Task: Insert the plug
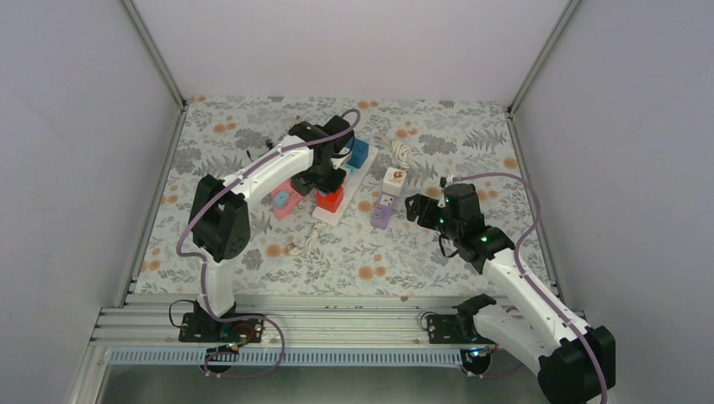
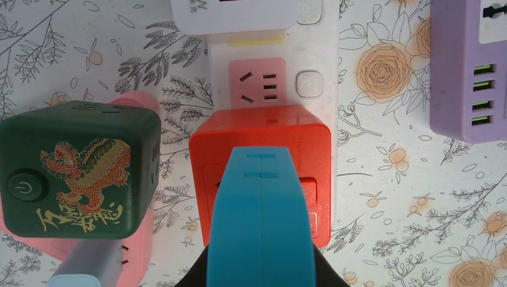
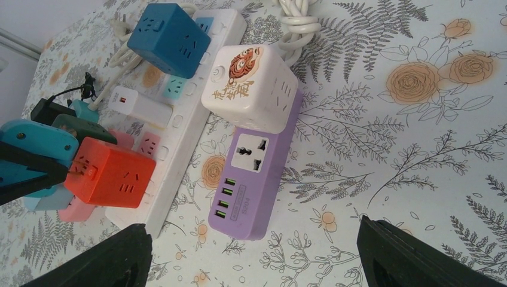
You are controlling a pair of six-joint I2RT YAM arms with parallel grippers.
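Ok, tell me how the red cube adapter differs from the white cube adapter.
The red cube is plain-coloured; the white cube carries an orange animal print on one face. The red cube sits on the white power strip; the white cube sits on the purple strip. Both are cube adapters with socket slots in their sides.

looks like a lab robot test cell: plain white walls [image 1: 76, 126], aluminium rail [image 1: 337, 324], floral-covered worktop [image 1: 354, 261]
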